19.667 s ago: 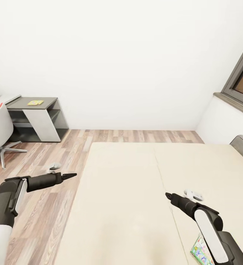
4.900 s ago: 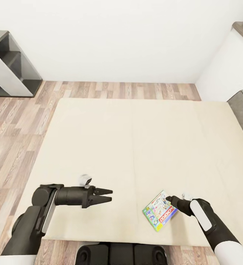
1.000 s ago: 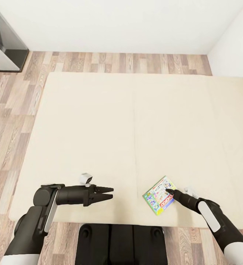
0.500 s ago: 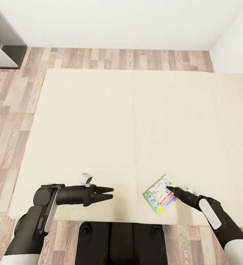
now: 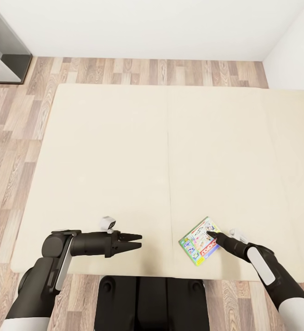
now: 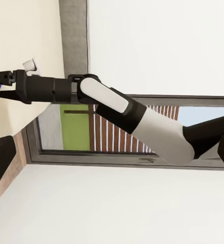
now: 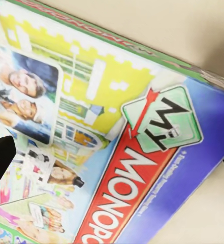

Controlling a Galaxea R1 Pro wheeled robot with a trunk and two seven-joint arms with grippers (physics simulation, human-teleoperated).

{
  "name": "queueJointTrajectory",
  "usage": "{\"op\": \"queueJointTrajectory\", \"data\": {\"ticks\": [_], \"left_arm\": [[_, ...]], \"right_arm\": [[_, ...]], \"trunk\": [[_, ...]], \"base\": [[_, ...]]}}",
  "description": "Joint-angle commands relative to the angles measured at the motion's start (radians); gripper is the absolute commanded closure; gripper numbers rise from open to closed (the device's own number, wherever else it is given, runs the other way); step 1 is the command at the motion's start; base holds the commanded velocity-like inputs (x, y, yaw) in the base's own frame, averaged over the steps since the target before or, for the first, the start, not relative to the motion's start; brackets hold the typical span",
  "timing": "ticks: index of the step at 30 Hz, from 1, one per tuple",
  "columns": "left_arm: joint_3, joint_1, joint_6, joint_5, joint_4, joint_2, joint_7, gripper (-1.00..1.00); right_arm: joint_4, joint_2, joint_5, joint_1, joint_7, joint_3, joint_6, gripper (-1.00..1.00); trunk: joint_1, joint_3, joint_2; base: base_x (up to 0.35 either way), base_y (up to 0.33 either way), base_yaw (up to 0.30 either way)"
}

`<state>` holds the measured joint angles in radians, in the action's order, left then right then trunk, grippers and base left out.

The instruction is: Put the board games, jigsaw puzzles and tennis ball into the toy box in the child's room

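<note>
right gripper edged onto one board game.

The bed takes up most of the head view: two cream mattresses lie side by side, meeting in a thin seam that runs from the far edge to the near edge. It stands on a brown-grey wood-plank floor, which shows along the bed's left side and beyond its far edge. One board game lies flat on the bed, a colourful printed box turned at an angle to the seam, just to the right of that seam and close to the bed's near edge. In the right wrist view its lid reads "MY MONOPOLY" on a red band.
</note>
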<state>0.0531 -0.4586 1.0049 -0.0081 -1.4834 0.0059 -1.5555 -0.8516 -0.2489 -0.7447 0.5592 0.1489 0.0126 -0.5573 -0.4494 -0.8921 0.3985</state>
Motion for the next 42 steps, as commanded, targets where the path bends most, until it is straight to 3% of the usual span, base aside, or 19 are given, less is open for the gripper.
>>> {"op": "queueJointTrajectory", "data": {"ticks": [1, 26, 34, 42], "left_arm": [[0.000, 0.000, 0.011, -0.001, 0.000, 0.000, -0.003, -1.00], [0.002, 0.000, 0.010, -0.001, 0.000, 0.002, -0.003, -1.00], [0.002, 0.000, 0.009, -0.001, 0.000, 0.002, -0.003, -1.00], [0.002, 0.000, 0.009, -0.001, 0.000, 0.002, -0.003, -1.00]], "right_arm": [[-0.001, 0.000, -0.002, 0.000, 0.002, 0.001, -0.005, -1.00], [-0.003, 0.005, -0.002, 0.001, 0.004, 0.000, -0.006, -1.00], [-0.004, 0.002, 0.001, 0.000, 0.101, 0.001, 0.008, -1.00], [-0.001, 0.002, 0.007, -0.001, 0.121, 0.002, 0.024, -1.00]], "trunk": [[-0.001, -0.001, 0.001], [-0.001, -0.001, 0.001], [-0.001, -0.001, 0.001], [-0.001, -0.001, 0.001]], "base": [[0.000, 0.000, 0.000], [0.000, 0.000, 0.000], [0.000, 0.000, 0.000], [0.000, 0.000, 0.000]]}}
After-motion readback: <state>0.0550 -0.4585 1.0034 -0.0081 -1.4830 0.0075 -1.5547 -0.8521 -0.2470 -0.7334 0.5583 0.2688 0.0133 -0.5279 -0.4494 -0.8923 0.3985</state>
